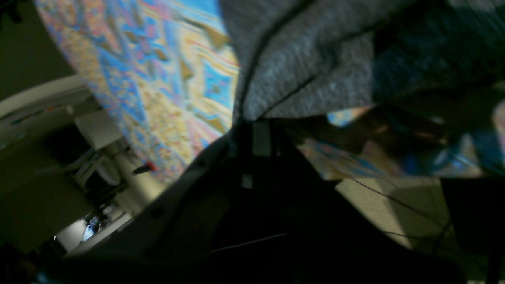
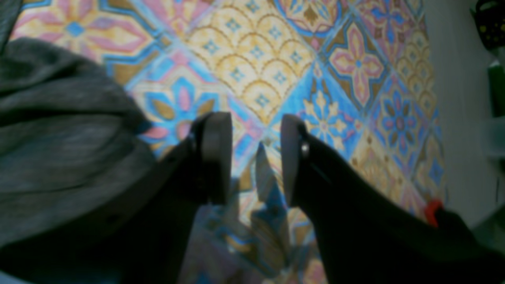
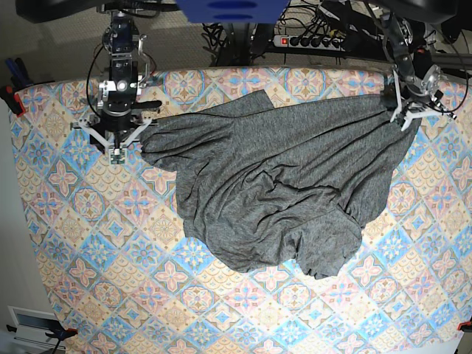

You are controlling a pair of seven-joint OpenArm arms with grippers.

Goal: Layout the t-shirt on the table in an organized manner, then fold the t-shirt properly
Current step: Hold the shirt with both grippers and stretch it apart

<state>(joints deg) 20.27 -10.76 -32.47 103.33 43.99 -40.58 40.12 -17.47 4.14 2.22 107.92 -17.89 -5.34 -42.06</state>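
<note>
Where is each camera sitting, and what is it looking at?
Base: high above, looking straight down on the table and t-shirt; both arms show.
Left wrist: on the left arm, looking along the left gripper, shut on the t-shirt.
Right wrist: on the right arm, facing the table; the right gripper is open and empty.
Shared: every view shows t-shirt and table.
</note>
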